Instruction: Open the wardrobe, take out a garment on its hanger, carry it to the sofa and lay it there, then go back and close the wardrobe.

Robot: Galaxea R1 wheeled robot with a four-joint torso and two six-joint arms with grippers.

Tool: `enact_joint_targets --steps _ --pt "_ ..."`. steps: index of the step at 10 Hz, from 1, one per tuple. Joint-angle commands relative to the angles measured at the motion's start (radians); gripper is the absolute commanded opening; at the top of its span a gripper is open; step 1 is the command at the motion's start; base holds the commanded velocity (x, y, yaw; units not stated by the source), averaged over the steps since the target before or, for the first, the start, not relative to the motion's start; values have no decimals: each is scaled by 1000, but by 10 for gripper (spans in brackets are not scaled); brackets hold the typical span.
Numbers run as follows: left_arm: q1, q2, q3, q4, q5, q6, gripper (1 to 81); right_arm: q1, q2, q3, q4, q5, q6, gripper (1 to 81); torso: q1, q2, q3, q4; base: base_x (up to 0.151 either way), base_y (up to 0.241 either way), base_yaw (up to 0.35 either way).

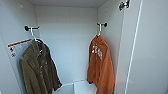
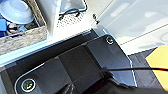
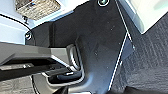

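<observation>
The wardrobe (image 1: 67, 37) stands open in front of the robot, its white interior in plain sight from the head view. Its right-hand door (image 1: 147, 50) is swung out towards us, with a metal hinge (image 1: 124, 5) showing near the top.

Inside, the garment (image 1: 100, 66), an orange long-sleeved top with pale lettering across the chest, hangs on a white hanger (image 1: 99, 31) from a black-tipped hook (image 1: 102, 24) on the right wall. It sits close against that wall and its hem reaches almost to the lower edge of the head view. On the opposite side an olive-brown jacket (image 1: 38, 68) hangs on its own white hanger (image 1: 33, 35) from a second black-tipped hook (image 1: 30, 28) on the left wall. The two pieces of clothing are well apart, with the bare white back panel between them. An orange-edged label (image 1: 17, 47) is stuck to the left wall just beside the jacket's shoulder. Low down between the clothes there is a white shape (image 1: 78, 87), perhaps a box or a step, though it is too blurred to say.

The left wrist view looks down on a woven basket (image 2: 23, 37) holding a white bowl (image 2: 16, 11). The right wrist view shows dark grey carpet (image 3: 150, 62) and a woven basket (image 3: 37, 8).

The right end effector stands open and has hold of nothing. I cannot tell how the left one stands, or whether it has hold of anything.
</observation>
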Motion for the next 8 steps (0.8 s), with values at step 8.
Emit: enact_joint_targets --steps 8 --pt "-551 -88 256 16 353 -114 811 55 17 -16 1 -29 -1 811 1 0 0 0 0 0 0"
